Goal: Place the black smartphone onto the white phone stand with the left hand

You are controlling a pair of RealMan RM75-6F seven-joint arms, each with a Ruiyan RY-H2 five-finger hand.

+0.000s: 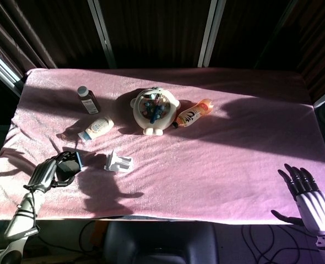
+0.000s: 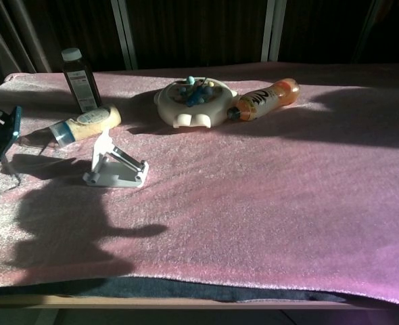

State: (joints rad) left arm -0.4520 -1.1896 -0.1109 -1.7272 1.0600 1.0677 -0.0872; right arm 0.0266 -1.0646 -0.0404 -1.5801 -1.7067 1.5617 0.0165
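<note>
Black smartphone (image 1: 70, 164) in left hand (image 1: 48, 171), in head and chest cams

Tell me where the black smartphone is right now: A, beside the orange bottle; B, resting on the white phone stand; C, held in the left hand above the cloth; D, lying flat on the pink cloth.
C: the left hand grips the black smartphone clear of the cloth, left of the white phone stand, which holds nothing.

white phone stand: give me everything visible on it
The white phone stand looks like glossy plastic: a flat base on the pink tablecloth, an upright back plate at its left end and a slanted strut running down to the base. It is empty and nothing touches it. It sits front-left on the table, just right of the left hand, which holds the black smartphone.
</note>
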